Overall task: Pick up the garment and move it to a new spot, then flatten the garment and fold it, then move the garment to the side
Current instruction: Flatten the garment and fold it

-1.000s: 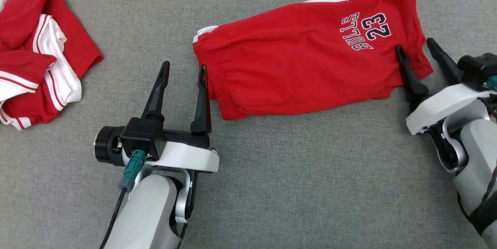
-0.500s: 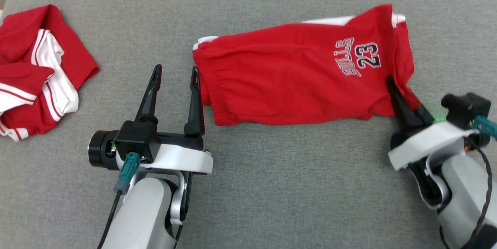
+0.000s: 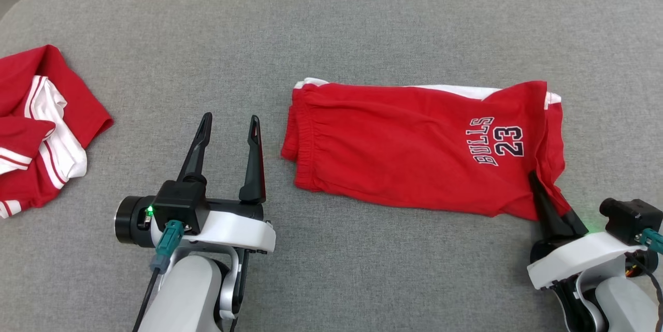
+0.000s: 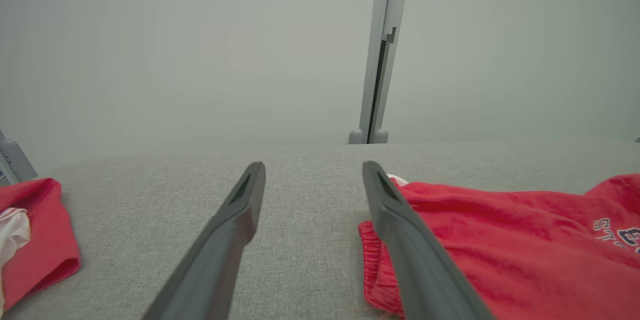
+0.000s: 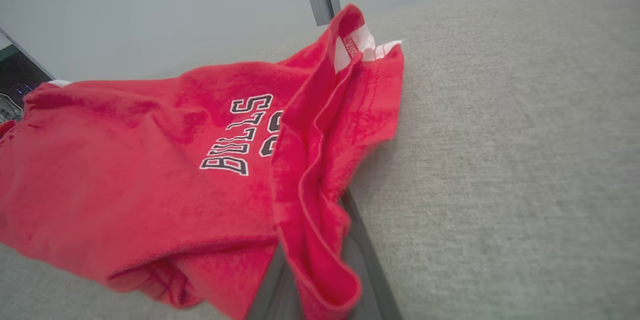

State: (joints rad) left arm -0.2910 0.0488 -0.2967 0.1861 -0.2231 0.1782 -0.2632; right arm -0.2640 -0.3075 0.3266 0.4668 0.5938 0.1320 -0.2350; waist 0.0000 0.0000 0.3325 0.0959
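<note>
- Red shorts (image 3: pixel 404 161) lay flat on our grey desk (image 3: pixel 362 280), right of centre.
- Our right hand (image 3: pixel 536 182) pinched their near-right corner.
- Our left hand (image 3: pixel 230 117) stood wide, just left of them.

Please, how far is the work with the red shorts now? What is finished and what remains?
Looks done: the red shorts lie flat on the grey surface, apparently folded leg over leg. In hand: the right gripper is shut on their hem corner; the left gripper stands open beside the waistband, not touching it. Left: carrying the shorts to the side, perhaps after another fold.
</note>
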